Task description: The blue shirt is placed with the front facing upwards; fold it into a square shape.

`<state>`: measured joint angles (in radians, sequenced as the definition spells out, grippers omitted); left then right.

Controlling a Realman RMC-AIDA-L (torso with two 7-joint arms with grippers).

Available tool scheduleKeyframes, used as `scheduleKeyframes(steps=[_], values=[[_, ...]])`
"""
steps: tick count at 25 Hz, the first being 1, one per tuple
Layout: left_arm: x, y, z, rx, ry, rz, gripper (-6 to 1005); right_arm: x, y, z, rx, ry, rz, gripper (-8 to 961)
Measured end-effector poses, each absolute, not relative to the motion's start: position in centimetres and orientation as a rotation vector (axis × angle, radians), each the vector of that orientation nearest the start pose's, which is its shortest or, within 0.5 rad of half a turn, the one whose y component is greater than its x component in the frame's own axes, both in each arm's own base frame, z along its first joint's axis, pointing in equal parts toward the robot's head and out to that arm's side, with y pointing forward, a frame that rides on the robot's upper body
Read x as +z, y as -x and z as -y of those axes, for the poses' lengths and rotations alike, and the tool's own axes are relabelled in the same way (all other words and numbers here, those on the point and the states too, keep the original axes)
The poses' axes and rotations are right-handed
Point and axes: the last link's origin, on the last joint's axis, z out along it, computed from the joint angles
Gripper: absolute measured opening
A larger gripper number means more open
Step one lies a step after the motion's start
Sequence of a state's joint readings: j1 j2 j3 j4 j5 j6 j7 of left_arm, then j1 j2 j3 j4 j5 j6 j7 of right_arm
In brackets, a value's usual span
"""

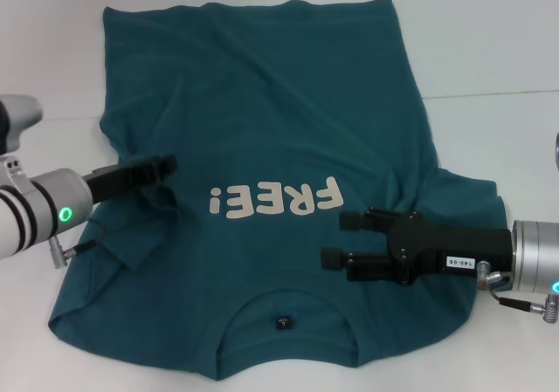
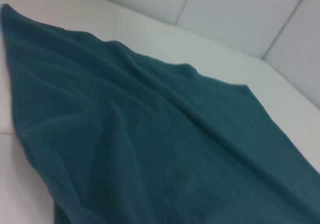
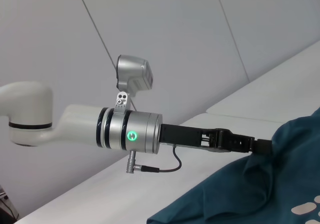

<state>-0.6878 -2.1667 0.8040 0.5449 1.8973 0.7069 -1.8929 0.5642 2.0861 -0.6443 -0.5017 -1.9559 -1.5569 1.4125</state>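
The blue shirt (image 1: pixel 262 104) lies face up on the white table, neckline towards me, with the white "FREE!" lettering (image 1: pixel 272 202) in the middle and the dark tag (image 1: pixel 283 323) in the collar. My left gripper (image 1: pixel 168 167) is at the shirt's left sleeve, shut on a pinch of fabric that rises to its tip, as the right wrist view shows (image 3: pixel 262 146). My right gripper (image 1: pixel 332 239) is open and hovers over the chest, right of the lettering. The left wrist view shows shirt cloth (image 2: pixel 150 149), the white table and the wall behind it.
The white table (image 1: pixel 489 43) extends beyond the shirt at the back and on both sides. A light panelled wall (image 3: pixel 200 44) stands behind the table. The right sleeve (image 1: pixel 472 200) lies spread under my right arm.
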Motion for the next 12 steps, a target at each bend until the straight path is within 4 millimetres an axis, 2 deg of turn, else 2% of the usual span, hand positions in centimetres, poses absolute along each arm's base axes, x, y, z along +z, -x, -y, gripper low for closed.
scheduleKeyframes(steps=[5,8,12], values=[[-3.14,26.49,-42.27,-0.633,1.953,1.309,327,-2.21,-25.4,-32.56,0.886,2.697,-0.819,940],[-3.43,26.26,-42.22,-0.631,1.97,1.311,448,-2.25,-25.39,-32.52,0.888,2.698,-0.822,940],[-3.89,25.61,-42.04,-0.65,2.009,1.316,544,-2.27,-25.38,-32.5,0.891,2.699,-0.823,940]])
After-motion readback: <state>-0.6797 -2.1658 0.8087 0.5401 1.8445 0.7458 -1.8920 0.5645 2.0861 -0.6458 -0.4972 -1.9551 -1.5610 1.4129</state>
